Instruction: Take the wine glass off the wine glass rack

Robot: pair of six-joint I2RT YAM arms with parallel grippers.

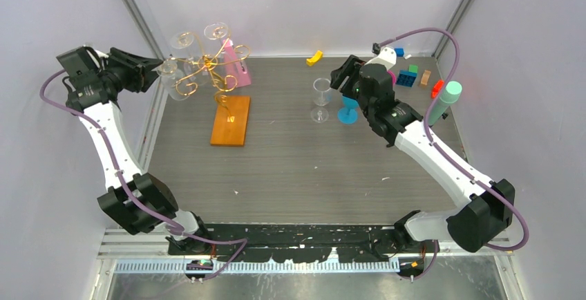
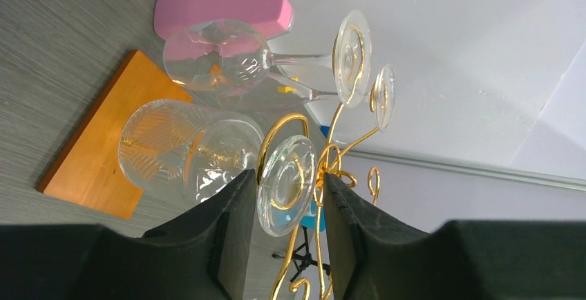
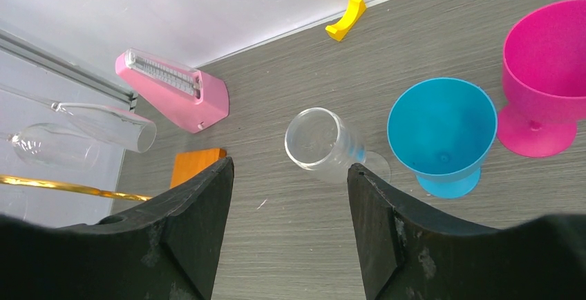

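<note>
The wine glass rack [image 1: 211, 68] is a gold wire tree on an orange wooden base [image 1: 231, 120]. Three clear wine glasses hang upside down on it. In the left wrist view my left gripper [image 2: 289, 179] is open. Its fingers [image 2: 235, 224] straddle the round foot of the nearest wine glass [image 2: 287, 184], whose bowl [image 2: 186, 151] hangs beyond, over the base [image 2: 104, 155]. From above, the left gripper [image 1: 155, 70] is at the rack's left side. My right gripper [image 1: 343, 75] is open and empty, held above a clear glass [image 3: 321, 144] that stands on the table.
A blue goblet [image 3: 442, 127] and a magenta goblet [image 3: 546, 58] stand by the clear glass. A pink metronome [image 1: 238, 72] stands behind the rack. A yellow piece [image 1: 315, 57] lies at the back middle, and toy blocks [image 1: 411, 77] and a mint cylinder [image 1: 448, 99] lie at the back right.
</note>
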